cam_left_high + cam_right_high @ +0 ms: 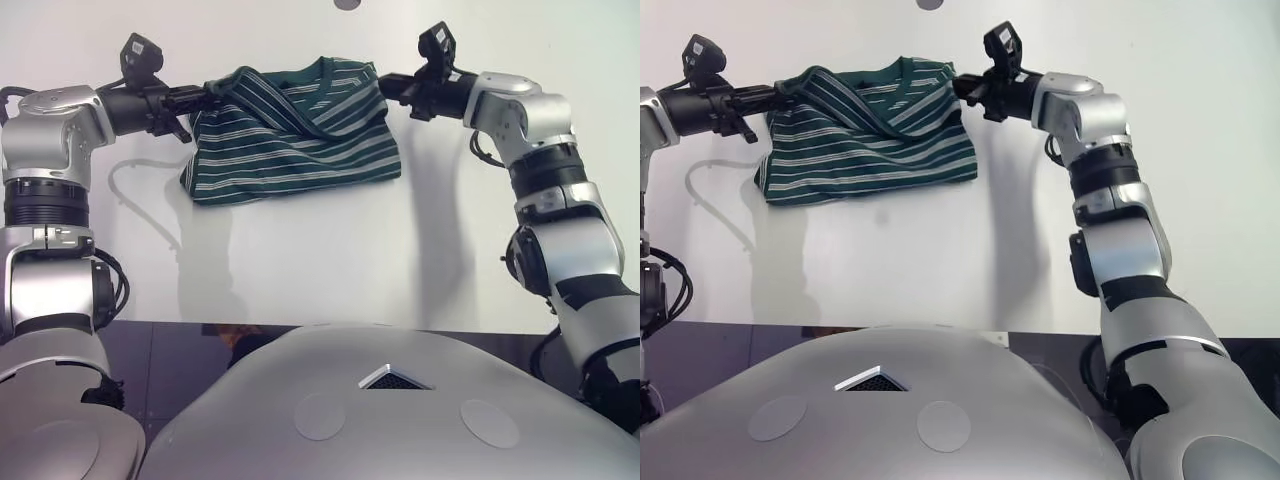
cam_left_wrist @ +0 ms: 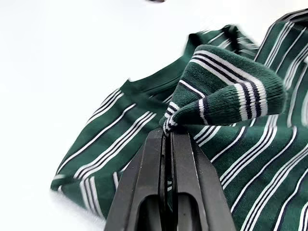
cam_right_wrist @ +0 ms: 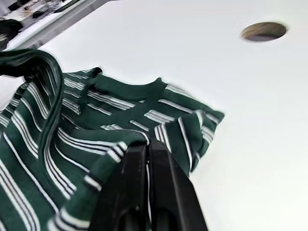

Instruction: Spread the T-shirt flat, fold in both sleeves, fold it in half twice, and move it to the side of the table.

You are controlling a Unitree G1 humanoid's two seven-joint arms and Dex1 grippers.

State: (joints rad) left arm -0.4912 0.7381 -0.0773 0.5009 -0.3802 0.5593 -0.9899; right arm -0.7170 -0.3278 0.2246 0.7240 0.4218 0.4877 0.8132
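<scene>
Shirt (image 1: 290,135): dark green with thin white and dark stripes, at the far middle of the white bench (image 1: 320,270), strung between the two pincers. Not flat: the cloth is bunched and creased, a diagonal fold runs across the front, and the neck opening shows at the top edge. Lower part lies on the bench, bottom edge roughly straight, bottom left corner rounded and tucked under. A loose flap of cloth is held raised between the two grips. Left pincer (image 1: 205,92): at the shirt's upper left, pointing inward toward the right. Its jaws are clamped on a pinch of striped cloth; in the left wrist view the two fingers (image 2: 144,183) press together with only a sliver of fabric between them, and a rolled hump of cloth stands just beyond the tips. Right pincer (image 1: 384,86): at the shirt's upper right, pointing inward toward the left, about level with the left one. Its jaws are likewise clamped on a fold of cloth, fingers parallel and tight against the fabric in the right wrist view. Sleeves cannot be told apart in the bunched cloth. Round hole (image 3: 263,31) in the bench beyond the shirt, well apart from it. Both arms are stretched forward, one on each side of the shirt.
</scene>
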